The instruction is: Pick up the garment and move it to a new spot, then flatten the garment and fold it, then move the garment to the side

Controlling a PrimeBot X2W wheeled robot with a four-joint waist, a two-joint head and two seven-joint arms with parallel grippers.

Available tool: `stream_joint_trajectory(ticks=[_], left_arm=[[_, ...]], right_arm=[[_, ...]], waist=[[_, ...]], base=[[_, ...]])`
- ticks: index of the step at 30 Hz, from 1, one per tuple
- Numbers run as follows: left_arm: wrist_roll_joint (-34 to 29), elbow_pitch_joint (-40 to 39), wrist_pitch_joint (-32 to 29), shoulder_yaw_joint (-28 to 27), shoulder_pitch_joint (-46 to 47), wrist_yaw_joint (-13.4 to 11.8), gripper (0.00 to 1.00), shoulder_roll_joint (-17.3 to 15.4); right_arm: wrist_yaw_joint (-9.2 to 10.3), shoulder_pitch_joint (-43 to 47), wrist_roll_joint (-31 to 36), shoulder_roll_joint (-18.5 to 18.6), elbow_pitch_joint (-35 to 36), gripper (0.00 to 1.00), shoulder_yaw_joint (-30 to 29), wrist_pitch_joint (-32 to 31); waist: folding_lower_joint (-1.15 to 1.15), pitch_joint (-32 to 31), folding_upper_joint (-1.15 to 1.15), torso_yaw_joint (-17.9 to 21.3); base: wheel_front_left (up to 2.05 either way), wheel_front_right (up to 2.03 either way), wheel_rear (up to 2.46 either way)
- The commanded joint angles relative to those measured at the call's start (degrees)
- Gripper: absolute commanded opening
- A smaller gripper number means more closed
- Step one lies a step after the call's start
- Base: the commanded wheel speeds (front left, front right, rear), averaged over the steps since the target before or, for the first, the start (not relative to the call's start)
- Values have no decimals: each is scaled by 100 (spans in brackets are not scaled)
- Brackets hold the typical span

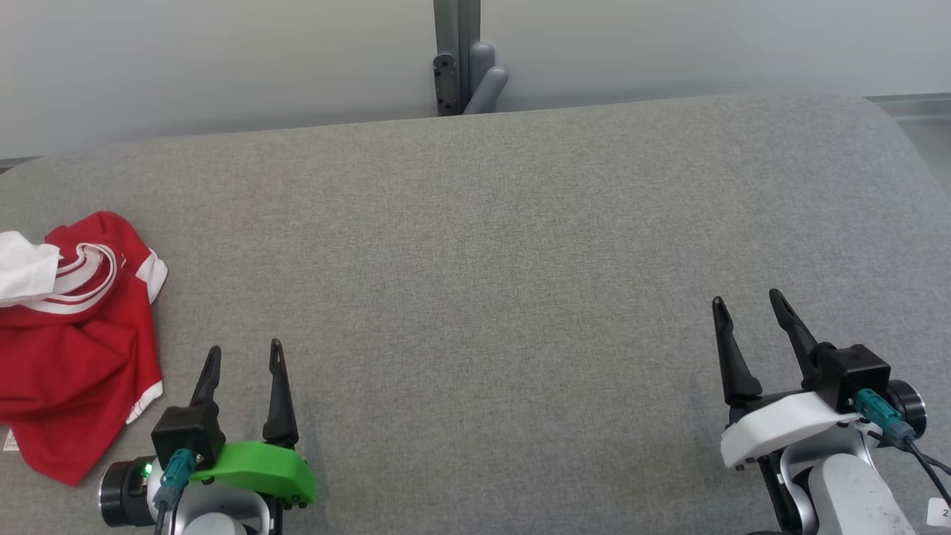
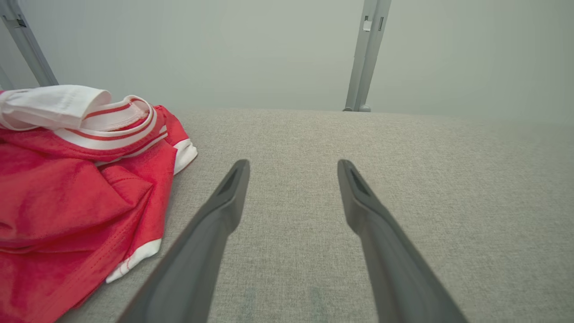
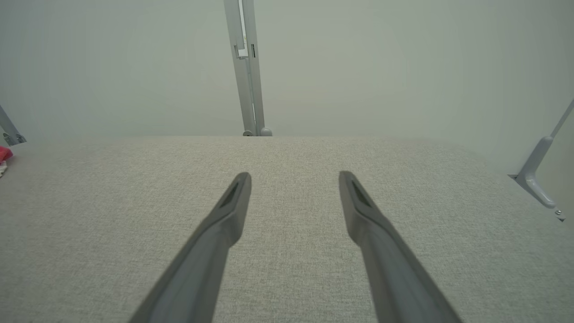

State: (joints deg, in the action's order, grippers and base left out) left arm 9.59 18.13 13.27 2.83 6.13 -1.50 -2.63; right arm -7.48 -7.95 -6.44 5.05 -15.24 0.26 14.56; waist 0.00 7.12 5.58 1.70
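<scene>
Clearly, left gripper and right gripper fingers gape empty; tag on garment is unreadable.

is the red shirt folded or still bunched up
Bunched up: the red and white shirt lies crumpled in loose folds at the left edge of the grey table, untouched.

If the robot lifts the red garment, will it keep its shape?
Probably not: the red garment lies crumpled in soft folds, so it should drape. It looks thin, so likely light. Pushed on the woven grey surface, it may bunch up.
</scene>
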Motion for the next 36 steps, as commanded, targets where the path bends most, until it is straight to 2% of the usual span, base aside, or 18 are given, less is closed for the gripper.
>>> stream_joint_trajectory(ticks=[1, 16, 27, 36], left_arm=[[-145, -2, 51, 11, -52, -18, 100, -38], [-554, 48, 217, -13, -88, -19, 100, -42], [-430, 84, 190, -95, -103, 23, 100, -41], [-402, 141, 189, -199, -97, -44, 100, -41]], right_arm=[[-2, 15, 154, -9, 9, 100, -53, 39], [-1, 45, 888, -171, 2, 100, -271, 63], [-1, 67, 794, -179, 29, 100, -231, 63], [-1, 65, 736, -139, 147, 100, -67, 55]], waist=[[0, 4, 1, 4], [0, 24, 1, 11], [0, 34, 1, -34], [0, 50, 1, -452]], base=[[0, 0, 0], [0, 0, 0], [0, 0, 0], [0, 0, 0]])
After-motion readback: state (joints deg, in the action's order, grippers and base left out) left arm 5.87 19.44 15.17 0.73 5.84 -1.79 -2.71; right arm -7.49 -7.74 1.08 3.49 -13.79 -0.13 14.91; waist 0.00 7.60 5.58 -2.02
